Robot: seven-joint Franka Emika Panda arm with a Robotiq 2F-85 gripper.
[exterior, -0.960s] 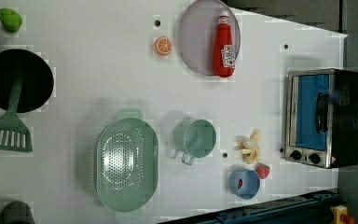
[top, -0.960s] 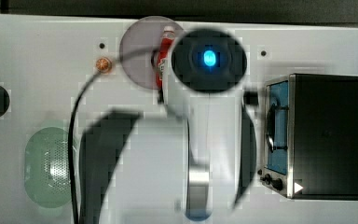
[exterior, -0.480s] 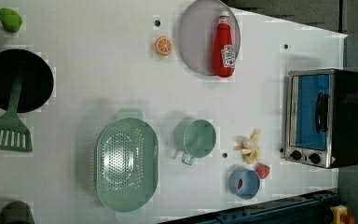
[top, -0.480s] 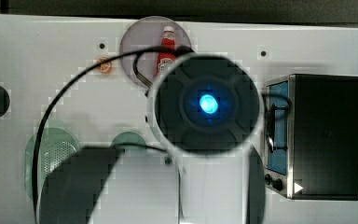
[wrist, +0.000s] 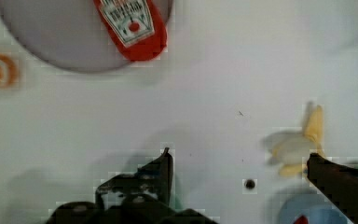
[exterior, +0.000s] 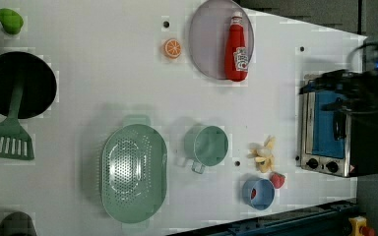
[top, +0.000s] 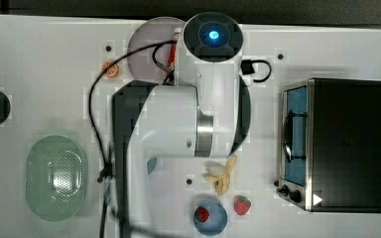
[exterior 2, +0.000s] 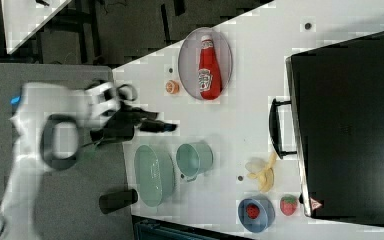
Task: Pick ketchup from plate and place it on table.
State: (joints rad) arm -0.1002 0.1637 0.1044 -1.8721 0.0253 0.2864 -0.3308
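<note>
One ketchup bottle (exterior: 237,48) lies flat on your plate (exterior: 207,44), upper middle of the left view.
Your gripper (wrist: 240,170) hangs spread wide and empty over bare table (wrist: 205,107), apart from the bottle.

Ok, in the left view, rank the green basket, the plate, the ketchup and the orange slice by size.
1. green basket
2. plate
3. ketchup
4. orange slice
All lie flat on one tabletop, so nearness hardly skews the order.

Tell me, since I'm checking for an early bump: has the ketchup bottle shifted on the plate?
No. In the left view the ketchup bottle lies along the plate's right side, as before.
</note>
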